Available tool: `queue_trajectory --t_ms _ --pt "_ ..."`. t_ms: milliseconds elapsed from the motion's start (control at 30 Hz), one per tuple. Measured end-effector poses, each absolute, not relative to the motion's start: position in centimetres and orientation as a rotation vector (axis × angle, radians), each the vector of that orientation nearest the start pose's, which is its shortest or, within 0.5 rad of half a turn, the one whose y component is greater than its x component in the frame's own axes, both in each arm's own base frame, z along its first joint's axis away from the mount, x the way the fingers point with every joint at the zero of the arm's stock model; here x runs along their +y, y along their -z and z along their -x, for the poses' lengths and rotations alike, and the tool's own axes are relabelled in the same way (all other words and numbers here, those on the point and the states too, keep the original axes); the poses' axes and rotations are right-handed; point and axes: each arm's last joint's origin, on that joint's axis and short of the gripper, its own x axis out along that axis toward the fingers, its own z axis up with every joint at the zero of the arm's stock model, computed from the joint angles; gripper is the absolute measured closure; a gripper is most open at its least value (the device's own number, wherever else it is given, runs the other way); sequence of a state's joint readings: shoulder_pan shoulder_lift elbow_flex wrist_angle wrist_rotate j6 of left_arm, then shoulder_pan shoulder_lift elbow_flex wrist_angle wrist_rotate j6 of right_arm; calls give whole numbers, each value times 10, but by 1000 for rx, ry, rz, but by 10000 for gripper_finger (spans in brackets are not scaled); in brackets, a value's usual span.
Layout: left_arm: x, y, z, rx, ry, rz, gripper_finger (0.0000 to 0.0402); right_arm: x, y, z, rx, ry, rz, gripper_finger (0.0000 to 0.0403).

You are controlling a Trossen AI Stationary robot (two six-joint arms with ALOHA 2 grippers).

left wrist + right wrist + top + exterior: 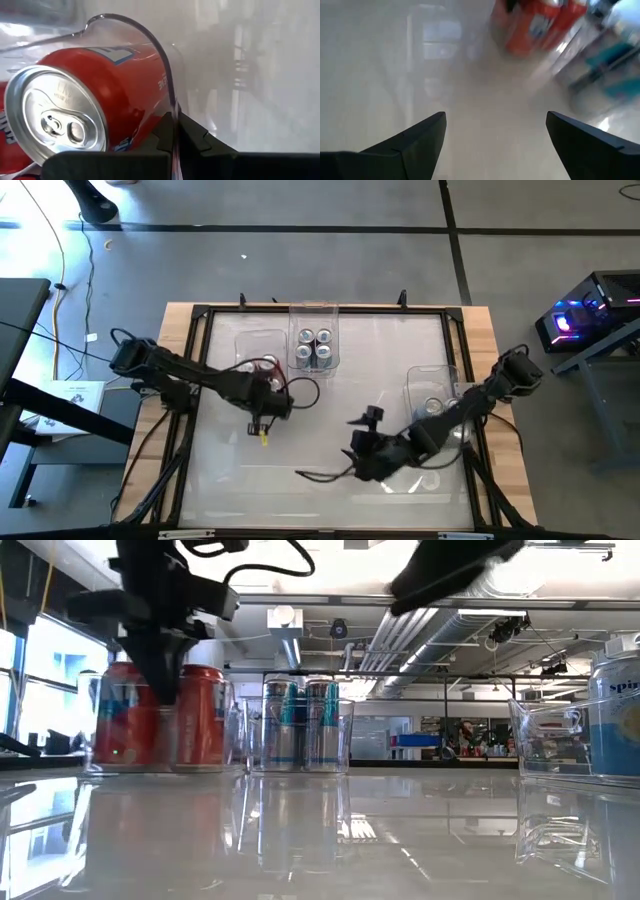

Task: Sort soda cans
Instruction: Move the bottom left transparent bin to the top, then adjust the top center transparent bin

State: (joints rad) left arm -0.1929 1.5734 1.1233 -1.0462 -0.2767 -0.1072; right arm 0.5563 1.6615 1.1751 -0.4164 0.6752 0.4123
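At least three red soda cans [205, 715] stand upright in a clear bin [262, 340] at the table's left. My left gripper [175, 134] hangs shut at this bin's near wall, pointing steeply down, with a red can's silver top [55, 117] just beyond it. Several silver and teal cans [314, 348] stand in the middle bin at the far edge. A pale blue can [615, 710] and at least one other stand in the right bin [437, 380]. My right gripper [360, 435] hovers open above the bare table's middle, near side, with nothing between its fingers [427, 140]. My left gripper's shut fingertips [192, 137] stand right at the clear bin's curved near wall [170, 85]. The thin wall is between the fingers.
The glossy white table top [250, 480] lies bare along the near side. A black frame [200, 315] runs around it, with wooden borders beyond. The three clear bins stand along the far half and right side.
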Motion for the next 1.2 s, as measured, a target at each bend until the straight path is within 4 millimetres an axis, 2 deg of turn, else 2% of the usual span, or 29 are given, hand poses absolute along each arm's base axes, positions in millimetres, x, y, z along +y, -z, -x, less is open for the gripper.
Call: queue_trajectory --t_ms 133,267,433,633,800,1000,1200 --pt "-33 -220 -273 1450 -173 -317 401 146 -239 -320 667 222 228 63" --pt "-19 -220 -275 1450 -211 -319 393 118 -242 -341 640 144 194 66" --pt "-8 -222 -278 1432 -211 -334 339 95 -236 -361 601 124 183 72" --pt "-1 -223 -277 1451 -207 -340 262 78 -221 -374 619 142 208 73" --pt "-4 -232 -268 1444 -222 -322 223 51 -217 -382 630 154 244 73" --pt "-16 -255 -256 1313 -278 -256 214 8 -224 -390 611 173 179 78" --pt "-35 -276 -239 1172 -342 -216 220 -22 -215 -392 657 185 127 127"
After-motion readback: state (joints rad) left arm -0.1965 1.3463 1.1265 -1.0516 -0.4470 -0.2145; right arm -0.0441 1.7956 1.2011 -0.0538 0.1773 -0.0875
